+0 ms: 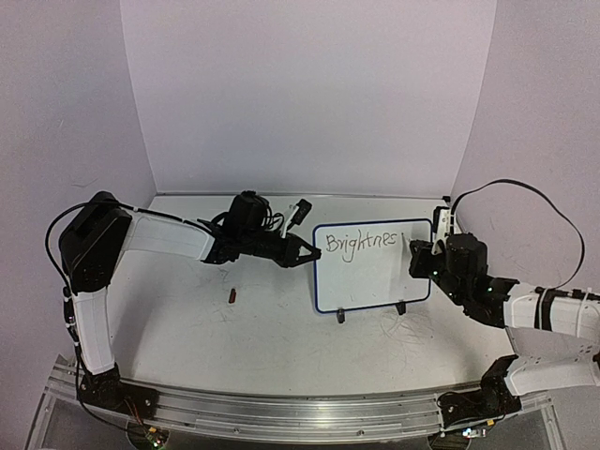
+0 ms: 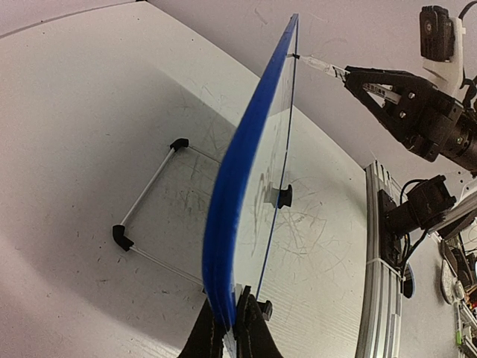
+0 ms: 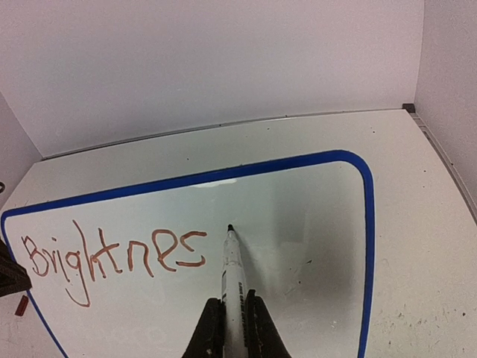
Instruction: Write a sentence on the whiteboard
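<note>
Right gripper (image 3: 231, 317) pinches marker (image 3: 234, 272), shaft pointing up-frame, tip just right of the last "s" of the sentence (image 3: 112, 253). Next letter should go frame-right, onto blank whiteboard (image 3: 313, 239). Left gripper (image 2: 233, 324) clamps its left edge; it stands centre-right in top view.

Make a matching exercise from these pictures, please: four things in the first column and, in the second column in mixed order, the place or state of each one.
Things
1. whiteboard
2. marker
3. word "Brightnes"
4. small red piece

Places or states
A. lies alone on the table, left of the board
B. stands on its feet, its left edge clamped by the left gripper
C. held by the right gripper, tip toward the board
D. written in the board's upper left part

Pairs: 1-B, 2-C, 3-D, 4-A
</note>
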Robot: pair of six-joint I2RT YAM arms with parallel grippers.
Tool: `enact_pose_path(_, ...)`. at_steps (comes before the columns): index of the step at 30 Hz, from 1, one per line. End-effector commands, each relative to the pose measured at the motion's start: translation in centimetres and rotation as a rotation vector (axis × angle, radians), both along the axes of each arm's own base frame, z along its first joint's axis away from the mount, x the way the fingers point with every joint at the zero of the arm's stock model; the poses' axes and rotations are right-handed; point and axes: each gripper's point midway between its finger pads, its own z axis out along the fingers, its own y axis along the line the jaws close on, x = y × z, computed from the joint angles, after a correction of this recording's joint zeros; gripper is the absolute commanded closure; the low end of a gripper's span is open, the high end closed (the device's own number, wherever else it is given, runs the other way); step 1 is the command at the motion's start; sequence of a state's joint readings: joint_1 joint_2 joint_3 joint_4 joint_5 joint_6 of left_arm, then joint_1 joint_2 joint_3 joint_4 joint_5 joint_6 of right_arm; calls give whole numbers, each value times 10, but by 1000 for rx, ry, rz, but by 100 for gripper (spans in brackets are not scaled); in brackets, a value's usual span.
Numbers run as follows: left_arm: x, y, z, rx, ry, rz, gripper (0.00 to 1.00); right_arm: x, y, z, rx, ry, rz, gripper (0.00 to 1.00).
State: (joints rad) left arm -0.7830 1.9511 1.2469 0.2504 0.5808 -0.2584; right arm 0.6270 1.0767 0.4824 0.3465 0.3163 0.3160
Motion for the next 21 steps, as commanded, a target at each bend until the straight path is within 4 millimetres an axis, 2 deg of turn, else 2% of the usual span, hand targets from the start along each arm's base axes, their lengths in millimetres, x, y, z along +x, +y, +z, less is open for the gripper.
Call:
enact_pose_path(1, 2, 13, -31, 124, 14, 57, 100, 6, 8, 19, 26, -42, 26, 100)
enact_pose_path(13, 2, 14, -31, 124, 12, 58, 100, 0, 9, 2, 23, 7, 47, 100)
enact_pose_path(21, 1, 15, -32, 127, 12, 59, 100, -5, 0, -3, 15, 20, 17, 100)
